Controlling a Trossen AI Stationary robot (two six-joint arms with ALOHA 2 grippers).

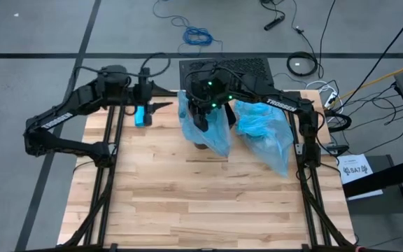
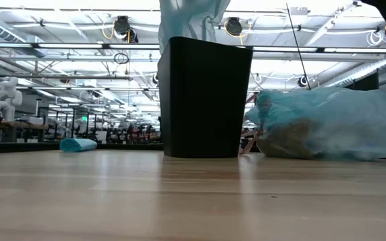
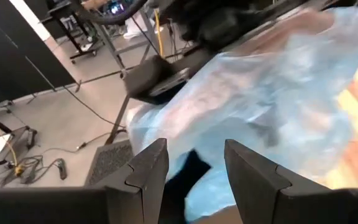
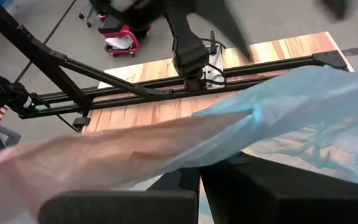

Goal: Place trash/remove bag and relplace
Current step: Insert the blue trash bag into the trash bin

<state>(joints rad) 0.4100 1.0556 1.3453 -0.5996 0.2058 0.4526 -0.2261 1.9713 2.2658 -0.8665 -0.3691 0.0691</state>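
Wooden table (image 1: 208,203): butcher-block top, framed by dark rails on both sides.

Full bag (image 1: 264,133): a translucent light-blue plastic bag lies on its side toward the table's right, near the back edge. In the low view, brown crumpled trash (image 2: 290,142) shows through its skin; the trash sits inside this bag, which rests on the table just beside the bin.

Bin (image 2: 206,97): a black, straight-walled trash bin stands upright near the middle of the table's back half.

Fresh bag (image 1: 205,122): a second light-blue bag hangs over the bin, its film rising above the rim in the low view.

Right gripper (image 1: 203,113): positioned above the bin, fingers pinched fully together on the fresh bag's film; the right wrist view shows the plastic stretched away from the closed fingers.

Left gripper (image 1: 161,106): at the table's back-left, pointing toward the fresh bag, fingers (image 3: 151,171) spread with a clear gap and nothing between them; the film lies just ahead.

Bag roll (image 2: 78,144): a small blue roll lies on the table at the back-left, under the left wrist.
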